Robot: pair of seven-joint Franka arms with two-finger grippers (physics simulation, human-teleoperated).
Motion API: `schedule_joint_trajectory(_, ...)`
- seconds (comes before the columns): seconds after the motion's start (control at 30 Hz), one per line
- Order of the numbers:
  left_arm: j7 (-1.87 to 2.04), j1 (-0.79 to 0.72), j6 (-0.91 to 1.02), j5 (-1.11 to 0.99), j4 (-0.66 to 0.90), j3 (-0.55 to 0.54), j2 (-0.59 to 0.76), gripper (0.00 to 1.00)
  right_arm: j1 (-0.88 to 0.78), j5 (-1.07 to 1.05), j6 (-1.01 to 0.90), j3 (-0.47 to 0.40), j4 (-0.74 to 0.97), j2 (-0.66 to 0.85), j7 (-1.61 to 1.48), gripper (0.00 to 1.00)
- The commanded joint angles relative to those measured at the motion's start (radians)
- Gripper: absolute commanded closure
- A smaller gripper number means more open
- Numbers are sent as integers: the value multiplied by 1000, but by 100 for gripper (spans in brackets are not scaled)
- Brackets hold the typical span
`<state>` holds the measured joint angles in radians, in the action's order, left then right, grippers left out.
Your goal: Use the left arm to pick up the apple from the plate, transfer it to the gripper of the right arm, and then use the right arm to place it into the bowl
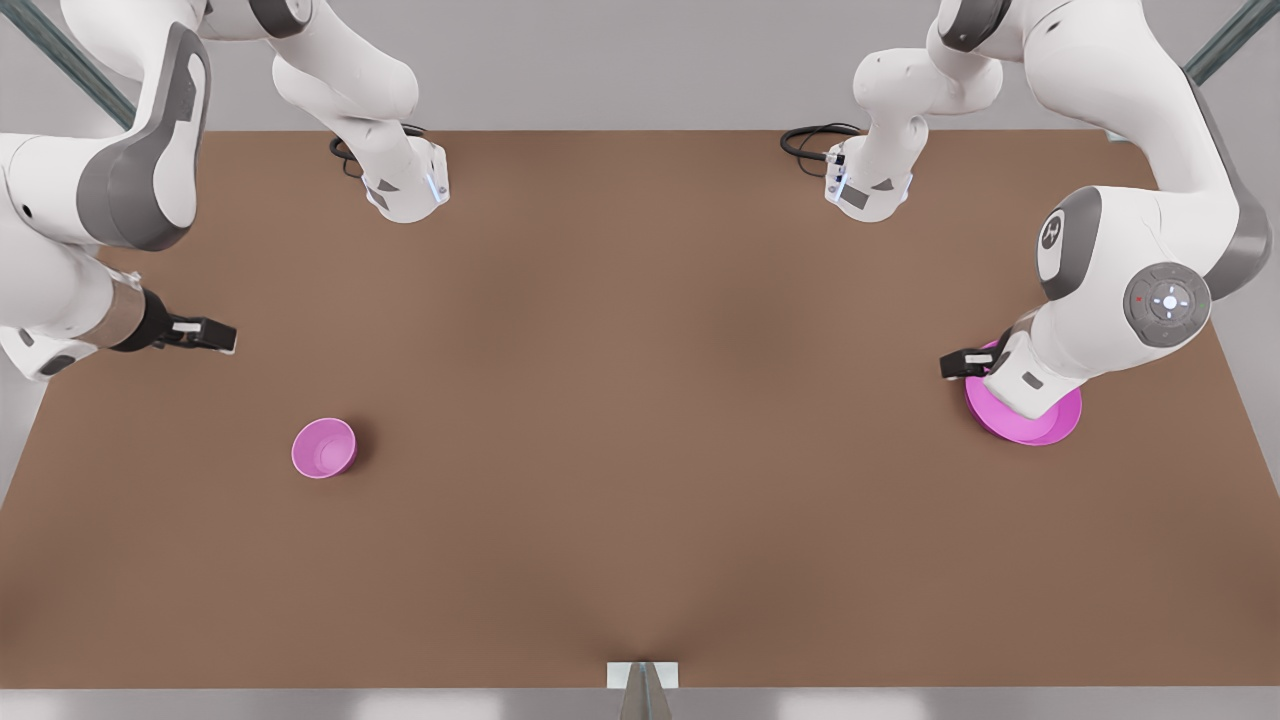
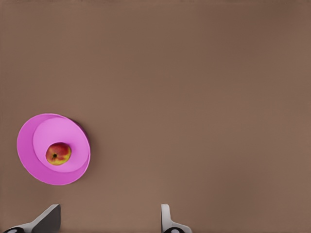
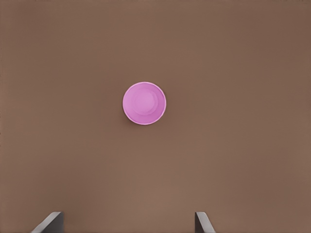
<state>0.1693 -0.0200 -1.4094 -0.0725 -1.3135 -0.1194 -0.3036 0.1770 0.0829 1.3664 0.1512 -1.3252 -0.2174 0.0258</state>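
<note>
While the apple (image 2: 58, 154) sits untouched on the plate (image 2: 30, 145), our left tool (image 2: 109, 221) hangs above it with fingers spread wide and empty. Our right tool (image 3: 129, 223) waits spread and empty over the bowl (image 3: 144, 103). Pickup, handover and placing all remain.

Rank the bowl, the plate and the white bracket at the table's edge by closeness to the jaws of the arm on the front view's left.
That is the right arm; its jaws stand open.
1. bowl, just beside them, on the front view's left.
2. white bracket, middle of the table's near edge.
3. plate, far across on the front view's right, under the left arm.
</note>
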Motion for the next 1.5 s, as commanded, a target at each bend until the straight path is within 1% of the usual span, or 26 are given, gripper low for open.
schedule_joint_trajectory(0.0,-21,0,-8,-4,0,0,0,0,-1,-9,36,1,0,1,-38,0)
schedule_joint_trajectory(0.03,-22,0,-14,-4,0,1,-8,0,-1,-6,36,-1,0,1,-38,0)
schedule_joint_trajectory(0.07,-93,27,-54,-18,10,17,-80,0,-2,-2,36,-1,0,1,-38,0)
schedule_joint_trajectory(0.1,-207,123,-144,-18,4,43,-144,0,-2,0,36,-1,-5,1,-38,0)
schedule_joint_trajectory(0.13,-290,190,-213,-15,0,46,-176,0,-2,-5,36,-1,-8,1,-37,0)
schedule_joint_trajectory(0.2,-412,248,-353,-13,-41,81,-227,0,-2,-12,53,1,-22,4,-33,0)
schedule_joint_trajectory(0.27,-525,314,-388,-12,-71,84,-242,0,1,-40,82,1,-49,7,-32,0)
schedule_joint_trajectory(0.3,-542,314,-440,-13,-139,95,-218,0,1,-48,83,-1,-49,6,-32,0)
schedule_joint_trajectory(0.33,-538,307,-551,-13,-280,109,-160,0,1,-51,83,-1,-55,6,-32,0)
schedule_joint_trajectory(0.4,-550,304,-673,-13,-374,133,-149,0,1,-51,82,-1,-58,6,-32,0)
schedule_joint_trajectory(0.43,-551,304,-782,-13,-443,150,-149,0,1,-49,82,-1,-58,6,-32,0)
schedule_joint_trajectory(0.5,-550,310,-884,-12,-518,170,-152,0,-1,-49,82,-1,-65,6,-32,0)
schedule_joint_trajectory(0.63,-542,308,-893,-6,-633,173,-121,0,-1,-51,82,-1,-66,3,-32,0)
schedule_joint_trajectory(0.73,-542,311,-902,-6,-668,173,-114,0,-1,-51,82,1,-72,4,-32,0)
schedule_joint_trajectory(0.8,-541,316,-973,-4,-727,173,-118,0,-1,-51,82,1,-72,4,-32,0)
schedule_joint_trajectory(0.87,-537,318,-965,-4,-756,179,-118,0,-2,-51,82,1,-74,4,-32,0)
schedule_joint_trajectory(1.03,-537,336,-973,-4,-765,196,-132,0,-1,-52,82,1,-80,6,-35,0)
schedule_joint_trajectory(1.1,-537,334,-1030,-4,-819,199,-132,0,-1,-52,82,1,-80,6,-38,0)
schedule_joint_trajectory(1.47,-536,336,-1030,-4,-860,199,-147,0,1,-52,82,1,-88,6,-38,0)
